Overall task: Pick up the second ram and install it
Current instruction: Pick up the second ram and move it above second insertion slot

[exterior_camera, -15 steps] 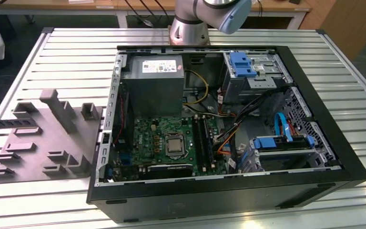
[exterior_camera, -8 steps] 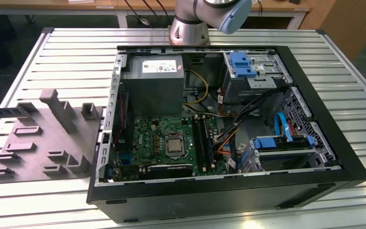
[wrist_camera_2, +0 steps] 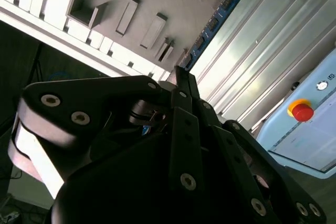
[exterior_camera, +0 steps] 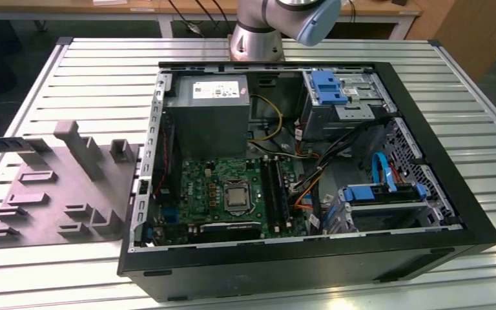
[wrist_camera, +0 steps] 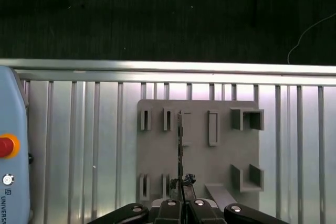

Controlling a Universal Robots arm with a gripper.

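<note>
Here the jaws are closed on one end of the ram, which stands on edge over the grey tray. In the exterior view the ram hangs by the tray's far left corner, well apart from the open case, with bare slatted tabletop around.

Open black computer case on slatted metal table, grey moulded tray beside it, green motherboard inside
</note>
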